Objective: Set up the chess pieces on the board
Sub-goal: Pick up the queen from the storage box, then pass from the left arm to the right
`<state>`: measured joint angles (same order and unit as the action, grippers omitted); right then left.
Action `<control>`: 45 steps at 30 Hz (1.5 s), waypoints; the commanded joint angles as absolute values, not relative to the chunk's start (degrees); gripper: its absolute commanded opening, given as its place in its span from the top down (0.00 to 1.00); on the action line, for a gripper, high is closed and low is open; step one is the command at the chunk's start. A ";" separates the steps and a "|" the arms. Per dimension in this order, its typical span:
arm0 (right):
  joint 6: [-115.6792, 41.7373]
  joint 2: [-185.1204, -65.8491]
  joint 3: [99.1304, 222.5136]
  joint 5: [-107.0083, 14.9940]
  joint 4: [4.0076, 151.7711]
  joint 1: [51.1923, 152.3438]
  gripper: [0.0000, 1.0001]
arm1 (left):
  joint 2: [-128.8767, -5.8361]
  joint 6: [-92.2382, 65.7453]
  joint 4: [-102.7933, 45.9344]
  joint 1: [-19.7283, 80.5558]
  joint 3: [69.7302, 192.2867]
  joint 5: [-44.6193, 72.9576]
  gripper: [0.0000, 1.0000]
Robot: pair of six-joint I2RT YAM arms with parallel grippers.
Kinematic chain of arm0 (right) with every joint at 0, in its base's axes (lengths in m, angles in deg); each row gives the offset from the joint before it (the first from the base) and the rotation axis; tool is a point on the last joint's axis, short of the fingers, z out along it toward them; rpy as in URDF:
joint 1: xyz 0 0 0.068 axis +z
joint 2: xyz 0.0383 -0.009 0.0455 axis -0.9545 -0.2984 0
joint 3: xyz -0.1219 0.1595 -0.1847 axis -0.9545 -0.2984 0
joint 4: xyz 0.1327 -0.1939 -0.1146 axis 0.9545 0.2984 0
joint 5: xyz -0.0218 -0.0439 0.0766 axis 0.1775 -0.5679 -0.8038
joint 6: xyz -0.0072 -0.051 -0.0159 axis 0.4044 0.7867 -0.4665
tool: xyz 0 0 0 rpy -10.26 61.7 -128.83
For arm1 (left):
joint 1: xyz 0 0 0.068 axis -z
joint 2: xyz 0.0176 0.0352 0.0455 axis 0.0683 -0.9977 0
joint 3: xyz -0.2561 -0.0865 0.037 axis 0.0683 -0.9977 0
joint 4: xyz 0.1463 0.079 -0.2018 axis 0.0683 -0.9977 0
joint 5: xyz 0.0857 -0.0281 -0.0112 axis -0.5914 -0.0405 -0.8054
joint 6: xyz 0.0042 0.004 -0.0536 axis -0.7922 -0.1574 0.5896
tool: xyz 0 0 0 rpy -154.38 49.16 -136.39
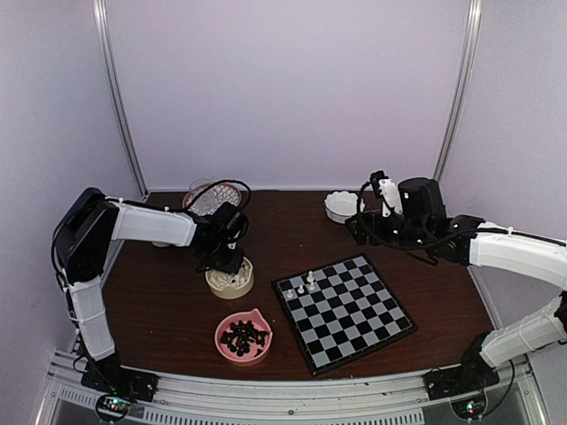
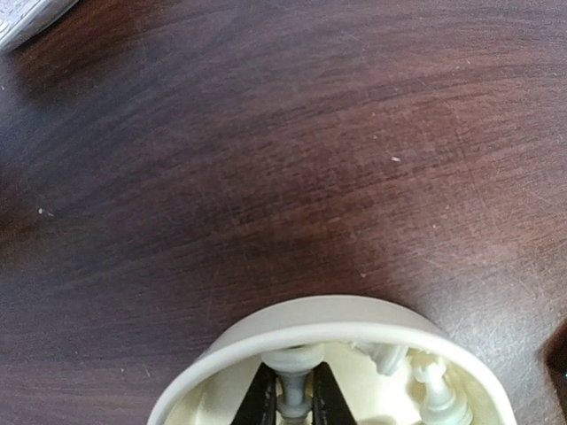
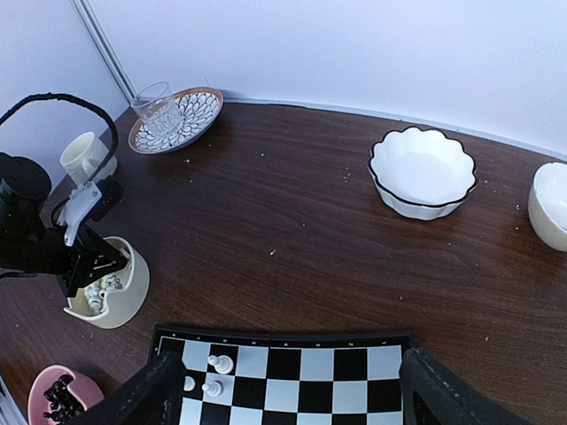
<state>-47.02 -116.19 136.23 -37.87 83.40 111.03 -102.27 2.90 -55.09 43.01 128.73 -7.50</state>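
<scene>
The board [image 1: 354,319] lies right of centre, with four white chess pieces [image 1: 301,287] standing at its far left corner; the right wrist view shows three of those white pieces [image 3: 213,376] too. My left gripper [image 1: 229,266] reaches down into a cream bowl [image 1: 232,287] of white pieces. In the left wrist view its black fingers [image 2: 260,400] are shut on the stem of one white piece [image 2: 295,390] just inside the bowl's rim [image 2: 328,317]. My right gripper [image 3: 288,403] hangs open and empty above the board's far edge [image 3: 292,336].
A pink bowl [image 1: 221,343] holding black pieces sits near the front. A white scalloped bowl [image 3: 422,173], a patterned plate [image 3: 190,113] with a glass [image 3: 158,108], a cup [image 3: 84,157] and another white bowl [image 3: 551,205] stand along the back.
</scene>
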 commanded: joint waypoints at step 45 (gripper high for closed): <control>9.56 -119.05 125.97 -50.80 70.91 131.45 0.11 | -88.14 -14.94 -47.67 53.91 122.75 44.01 0.94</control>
<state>0.98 -116.89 123.69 -57.68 68.37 128.50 -85.95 -11.83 -44.20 52.36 119.44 41.98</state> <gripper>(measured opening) 0.906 0.102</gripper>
